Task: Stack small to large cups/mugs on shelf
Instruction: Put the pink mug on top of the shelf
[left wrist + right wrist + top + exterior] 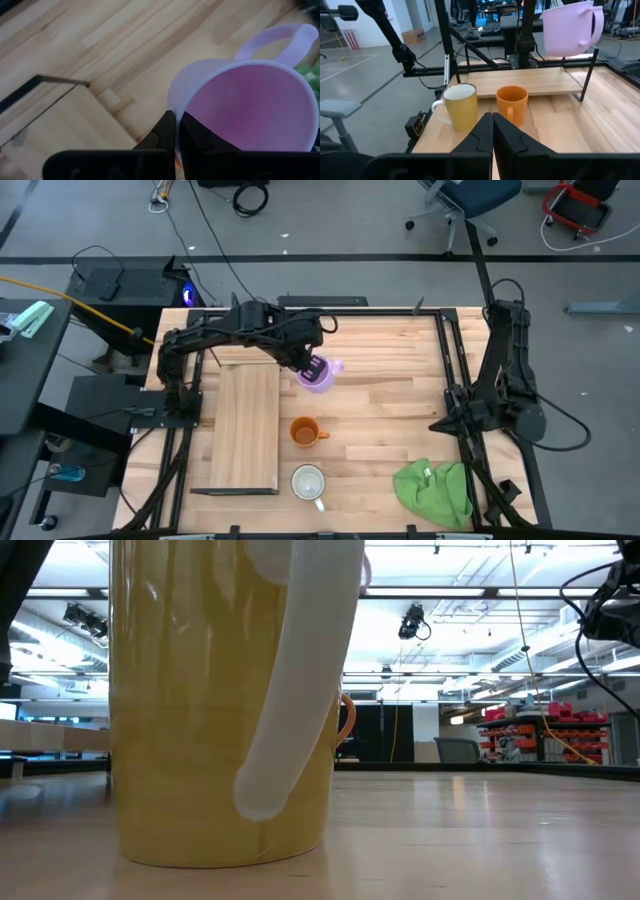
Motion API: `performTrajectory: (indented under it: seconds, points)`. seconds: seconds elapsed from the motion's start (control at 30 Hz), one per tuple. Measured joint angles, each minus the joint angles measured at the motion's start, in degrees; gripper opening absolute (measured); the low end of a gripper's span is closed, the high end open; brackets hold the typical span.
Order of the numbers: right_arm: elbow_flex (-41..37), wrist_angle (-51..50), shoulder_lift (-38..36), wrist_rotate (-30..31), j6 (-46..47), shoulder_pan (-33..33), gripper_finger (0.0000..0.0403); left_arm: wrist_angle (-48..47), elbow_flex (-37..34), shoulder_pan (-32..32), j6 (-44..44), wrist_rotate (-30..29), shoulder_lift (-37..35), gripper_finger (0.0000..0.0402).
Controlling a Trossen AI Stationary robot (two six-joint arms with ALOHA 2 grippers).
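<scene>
My left gripper [311, 365] is shut on a light purple mug [320, 374] and holds it in the air by the shelf's far right corner. The shelf [245, 430], a long light-wood board with black wire ends, lies at the table's left. To its right an orange mug [303, 431] stands upright on its base on the tabletop. Nearer the front edge a mug that is yellow outside and white inside [308, 481] does the same. My right gripper [492, 129] is shut on nothing at the table's right side, pointing across at the mugs. My left gripper pinches the purple mug's wall at the rim [178, 111], roughly opposite the handle [280, 37]. One finger [197, 137] is inside the mug and one [164, 131] outside. The fingers slant down from above. The mug [570, 27] hangs nearly upright, lifted clear of table and shelf.
A crumpled green cloth [435, 492] lies at the near right corner. Black frame rails [450, 360] run along the table's sides. Bare wood stretches between the mugs and the right arm [505, 380]. In the low view the yellow mug [220, 700] fills the left half.
</scene>
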Motion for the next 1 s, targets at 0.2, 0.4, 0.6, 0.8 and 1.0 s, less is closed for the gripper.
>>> performTrajectory:
  seconds: [0.2,0.4,0.6,0.8,1.0]
  points:
    - [0.0,-0.88,-0.04,0.15,-0.3,-0.02,0.0012,0.16,-9.14,-3.24,-1.83,0.36,-2.75,0.0012]
    - [0.0,-1.12,0.0,0.22,-1.03,-0.02,0.0012,-0.15,-22.86,-3.46,-8.78,-1.14,-12.61,0.0012]
    - [0.0,-1.13,0.0,0.22,-1.13,-0.04,0.0013,-0.05,-34.49,-3.21,-9.32,-2.52,-22.41,0.0012]
    - [0.0,-1.14,0.0,0.24,-1.13,-0.02,0.0012,-0.05,-44.83,-1.59,-5.67,-2.65,-28.62,0.0012]
    - [0.0,-1.14,0.02,0.22,0.28,-0.04,0.0012,0.41,-51.26,1.51,0.39,-2.87,-33.08,0.0012]
